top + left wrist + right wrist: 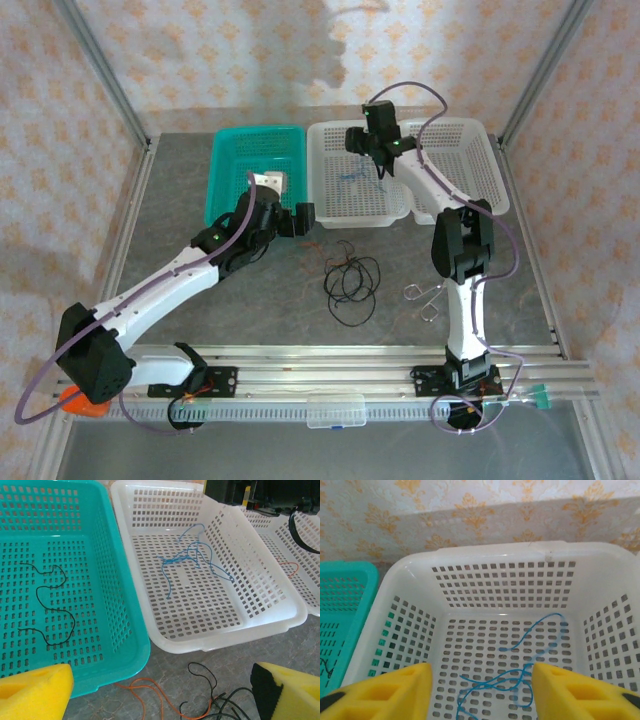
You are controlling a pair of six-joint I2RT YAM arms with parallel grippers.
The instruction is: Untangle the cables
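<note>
A tangle of black cables [352, 280] lies on the table in front of the baskets, with a red-orange cable [150, 692] running through it. A blue cable [192, 560] lies loose in the middle white basket [330, 130]. One black cable [50, 605] curls on the floor of the teal basket [225, 140]. My left gripper [302, 217] is open and empty, high over the table by the teal basket's near right corner. My right gripper [482, 692] is open above the blue cable [520, 677], nothing between its yellow pads [395, 690].
A second white basket [470, 130] stands at the right with a short orange cable [291, 568] in it. A small silver scissors-like tool [425, 297] lies on the table right of the tangle. Metal frame posts and papered walls ring the table.
</note>
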